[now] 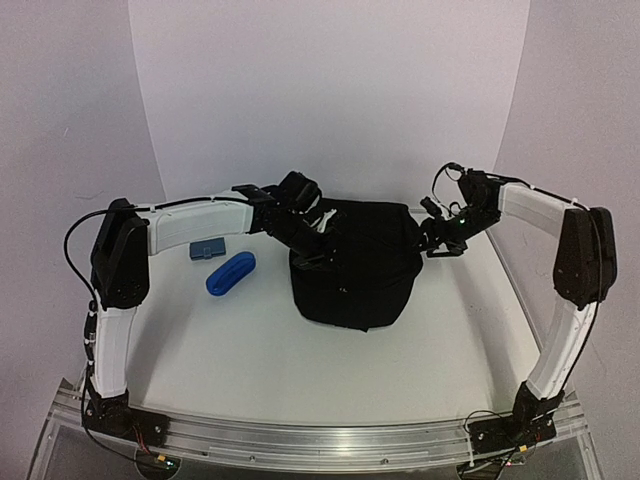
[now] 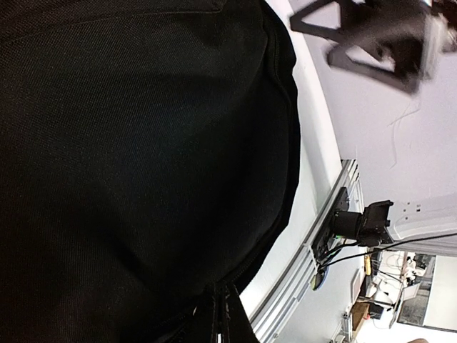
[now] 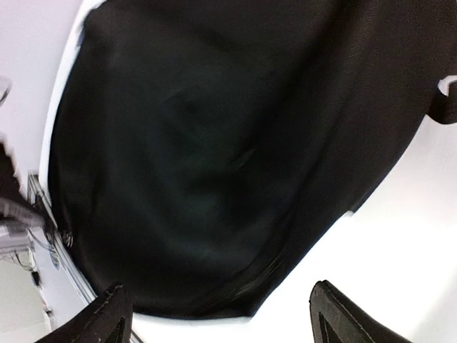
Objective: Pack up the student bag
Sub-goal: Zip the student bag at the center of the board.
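The student bag (image 1: 355,265), black and soft, stands in the middle of the table. It fills most of the left wrist view (image 2: 136,157) and most of the right wrist view (image 3: 214,157). My left gripper (image 1: 312,243) is at the bag's upper left edge. Its fingers (image 2: 223,318) are pressed together on the bag's seamed rim. My right gripper (image 1: 436,240) hovers just off the bag's right side. Its fingertips (image 3: 114,314) stand wide apart with the bag's edge and white table showing between them, and the gripper (image 3: 228,321) is open and holds nothing. The bag's inside is hidden.
A blue oblong case (image 1: 231,273) and a small grey-blue box (image 1: 207,248) lie on the table left of the bag, under the left arm. The aluminium rail (image 1: 320,440) runs along the table's near edge. A white backdrop curves up behind.
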You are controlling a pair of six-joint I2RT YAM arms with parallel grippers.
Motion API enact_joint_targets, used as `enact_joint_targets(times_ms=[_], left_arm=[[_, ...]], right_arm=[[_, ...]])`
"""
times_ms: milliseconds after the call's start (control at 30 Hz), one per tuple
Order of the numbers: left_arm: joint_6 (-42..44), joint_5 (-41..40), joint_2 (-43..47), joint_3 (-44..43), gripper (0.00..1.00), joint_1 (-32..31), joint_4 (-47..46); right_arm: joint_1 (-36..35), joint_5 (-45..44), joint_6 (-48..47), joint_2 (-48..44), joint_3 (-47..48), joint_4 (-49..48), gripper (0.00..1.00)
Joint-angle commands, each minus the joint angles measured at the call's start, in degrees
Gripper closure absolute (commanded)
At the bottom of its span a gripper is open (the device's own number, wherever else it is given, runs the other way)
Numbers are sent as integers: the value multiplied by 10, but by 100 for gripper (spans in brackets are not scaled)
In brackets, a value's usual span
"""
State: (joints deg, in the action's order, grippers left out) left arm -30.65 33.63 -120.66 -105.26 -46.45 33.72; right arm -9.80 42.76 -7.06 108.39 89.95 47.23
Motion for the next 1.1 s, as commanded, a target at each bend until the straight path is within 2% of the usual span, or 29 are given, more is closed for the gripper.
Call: enact_joint_targets(times_ms=[0, 133, 233, 400, 500, 733, 767, 867, 900, 967, 1067], left_arm=[[-21, 17, -2, -26, 100, 1, -41], [-22, 21, 3, -13, 100, 1, -43], [-25, 19, 6, -4, 100, 1, -42], [-35, 6, 13, 13, 100, 2, -48], [-43, -3, 23, 34, 100, 3, -59], [-45, -11, 37, 51, 100, 8, -62], [-42, -11, 38, 51, 100, 9, -58], [-35, -12, 42, 50, 100, 12, -47], [-33, -12, 43, 50, 100, 14, -44], [-29, -12, 47, 51, 100, 20, -38], [-15, -17, 55, 52, 100, 29, -19]], right_arm=[[-37, -1, -151, -112, -35, 1, 12], [-106, -47, -252, -152, -62, -26, 13], [-153, -74, -281, -161, -87, -67, 18], [-193, -90, -283, -153, -133, -142, 32], [-216, -100, -290, -153, -165, -176, 35], [-241, -142, -304, -133, -197, -186, 40], [-241, -158, -305, -132, -201, -186, 44], [-240, -207, -305, -134, -211, -187, 71], [-240, -223, -308, -138, -215, -187, 77], [-241, -242, -314, -149, -224, -186, 98], [-235, -266, -320, -180, -238, -181, 100]])
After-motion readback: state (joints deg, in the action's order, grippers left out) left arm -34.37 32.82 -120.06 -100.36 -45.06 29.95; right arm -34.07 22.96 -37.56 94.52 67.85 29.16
